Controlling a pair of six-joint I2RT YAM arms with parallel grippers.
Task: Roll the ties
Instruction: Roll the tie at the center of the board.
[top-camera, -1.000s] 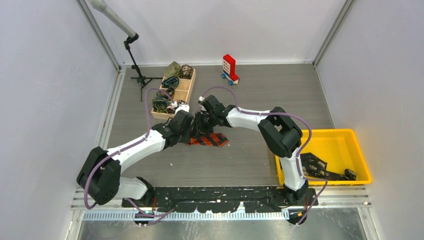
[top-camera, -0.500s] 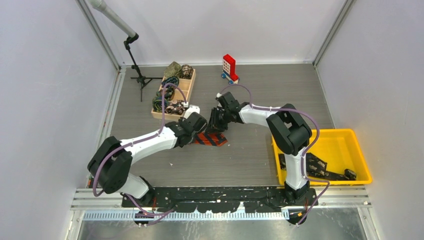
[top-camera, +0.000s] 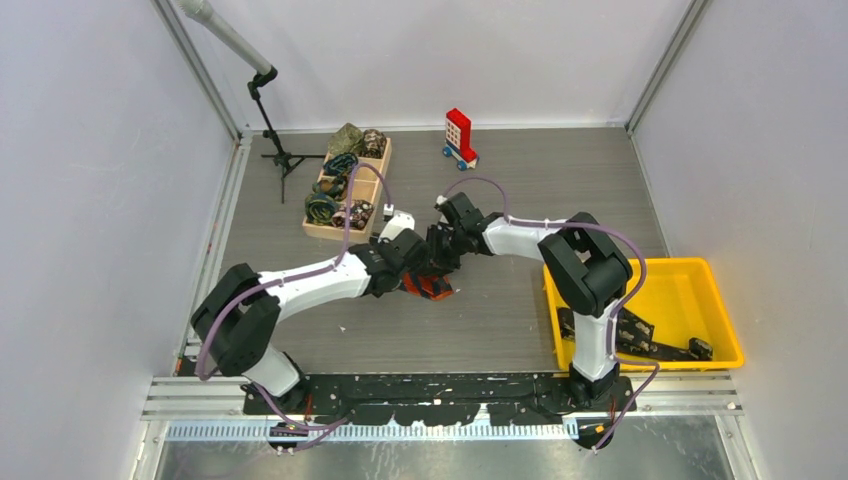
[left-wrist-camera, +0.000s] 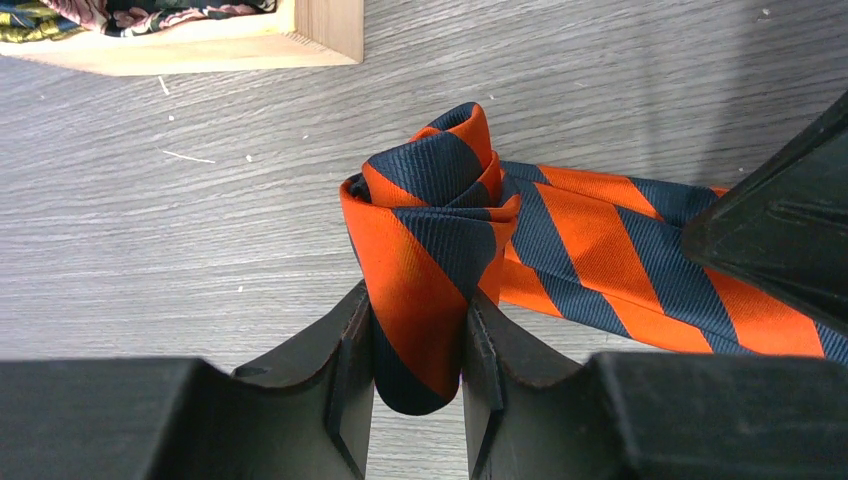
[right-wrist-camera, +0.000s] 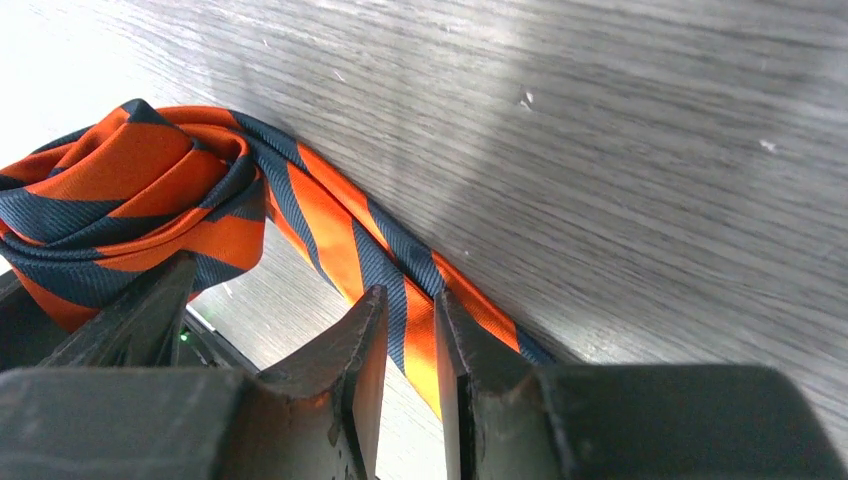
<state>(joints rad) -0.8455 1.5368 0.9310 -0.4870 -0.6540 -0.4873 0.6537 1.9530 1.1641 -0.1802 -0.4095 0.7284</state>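
We see an orange and dark blue striped tie (left-wrist-camera: 430, 200) lying on the grey table (top-camera: 520, 320), near the middle of the top view. One end of it is wound into a fat little roll. The rest lies flat and runs off to the lower right of the left wrist view.

The left gripper (left-wrist-camera: 417, 325) has its jaws closed on the roll. The two black fingers (left-wrist-camera: 345, 370) press on each side of it, at the bottom middle of that view, and the roll stands up between them.

The right gripper (right-wrist-camera: 408, 320) sits at the bottom middle of the right wrist view. Its jaws are almost together, with only a thin gap. The flat strip of the tie runs under the fingertips, so it is not pinched there. In this view the roll is at the upper left.

In the top view both grippers meet over the tie, very close together, to the lower right of a wooden box (top-camera: 370, 185). The box holds rolled ties (top-camera: 322, 208) in its little rooms. One corner of the box shows at the top left of the left wrist view, near the roll but not touching it.

A red and white toy block (top-camera: 458, 133) stands near the back wall, well apart from the tie. A yellow bin (top-camera: 680, 290) sits at the right side.
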